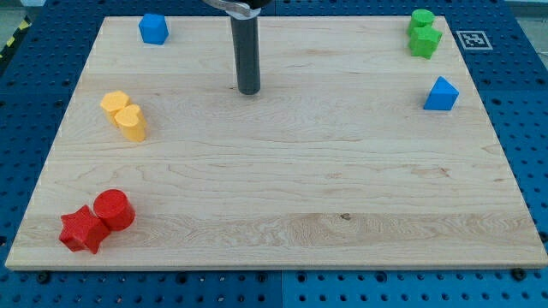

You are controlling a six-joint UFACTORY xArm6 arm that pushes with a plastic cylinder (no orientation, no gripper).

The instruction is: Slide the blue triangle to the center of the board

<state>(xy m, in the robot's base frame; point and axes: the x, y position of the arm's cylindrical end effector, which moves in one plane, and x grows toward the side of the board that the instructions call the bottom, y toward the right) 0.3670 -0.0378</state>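
Note:
The blue triangle (441,94) lies near the board's right edge, in the upper half of the view. My tip (248,91) rests on the wooden board (282,188) at upper centre-left, far to the left of the blue triangle and not touching any block. The rod rises straight up from the tip to the view's top edge.
A blue cube (153,28) sits at top left. Two green blocks (422,33) touch each other at top right. A yellow hexagon (115,103) and a yellow heart (131,122) touch at left. A red star (83,229) and a red cylinder (114,210) touch at bottom left.

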